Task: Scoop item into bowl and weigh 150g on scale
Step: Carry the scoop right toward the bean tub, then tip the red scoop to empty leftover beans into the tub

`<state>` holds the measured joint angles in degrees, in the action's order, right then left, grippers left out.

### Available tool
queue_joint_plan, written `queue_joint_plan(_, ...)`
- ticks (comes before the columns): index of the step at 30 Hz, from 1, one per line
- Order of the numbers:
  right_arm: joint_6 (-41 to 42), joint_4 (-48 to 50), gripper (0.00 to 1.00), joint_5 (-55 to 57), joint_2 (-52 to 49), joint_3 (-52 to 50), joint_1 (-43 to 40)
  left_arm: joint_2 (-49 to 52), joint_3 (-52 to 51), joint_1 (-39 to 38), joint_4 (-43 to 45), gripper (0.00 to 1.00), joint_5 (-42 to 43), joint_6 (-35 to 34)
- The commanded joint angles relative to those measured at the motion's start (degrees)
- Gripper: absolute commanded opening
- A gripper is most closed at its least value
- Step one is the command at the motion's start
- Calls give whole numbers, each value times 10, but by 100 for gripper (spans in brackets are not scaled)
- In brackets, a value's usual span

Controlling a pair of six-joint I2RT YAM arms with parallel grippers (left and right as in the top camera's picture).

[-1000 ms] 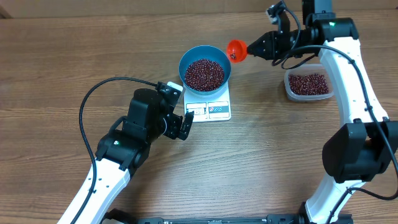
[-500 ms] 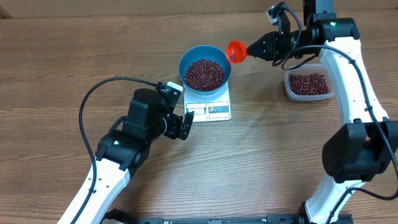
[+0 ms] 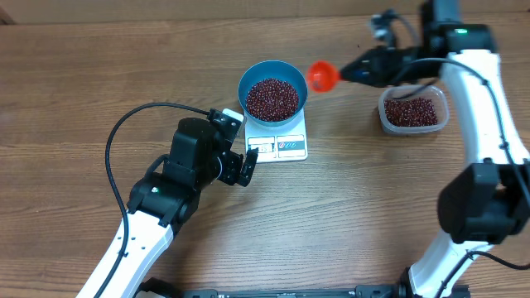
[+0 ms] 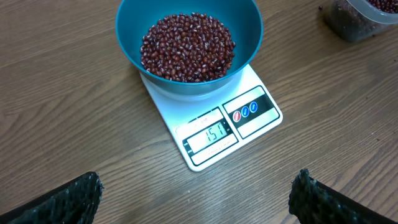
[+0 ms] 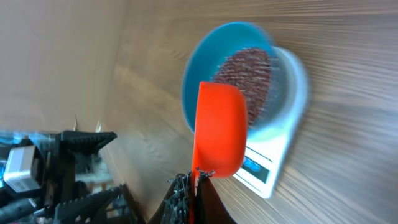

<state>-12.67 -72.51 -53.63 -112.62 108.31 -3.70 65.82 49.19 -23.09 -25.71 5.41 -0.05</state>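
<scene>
Bowl (image 3: 273,76) of beans (image 3: 272,98) on scale (image 3: 290,147), display (image 4: 209,133) 151 | left gripper (image 3: 237,141) spread wide | right gripper (image 3: 349,71) pinching scoop (image 3: 321,75) near bowl

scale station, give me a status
Left gripper open, short of scale. Right gripper shut on orange scoop, beside bowl. Beans in bowl, display reads 151. Nothing blocking bowl.

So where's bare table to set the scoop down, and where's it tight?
Free: the tabletop between scale and clear tub, and the front centre between both arms. Crowded: around the blue bowl, with the left gripper open at the scale's front-left and the orange scoop beside the bowl's right rim.
</scene>
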Motion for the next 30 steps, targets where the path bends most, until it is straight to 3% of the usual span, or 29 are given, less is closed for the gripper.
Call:
queue_joint_plan(1, -31, -24, 4, 23, 39, 17, -71, 5, -2, 2, 0, 99, 4, -6)
queue_joint_plan(8, 40, -36, 4, 330, 38, 14, -153, 4, -2, 2, 0, 100, 4, -6)
queue_joint_plan(21, 179, -47, 4, 793, 38, 14, 19, 4, -2, 2, 0, 100, 4, -6)
queue_joint_plan(30, 187, -46, 4, 834, 39, 14, 53, 4, -2, 2, 0, 100, 4, -6)
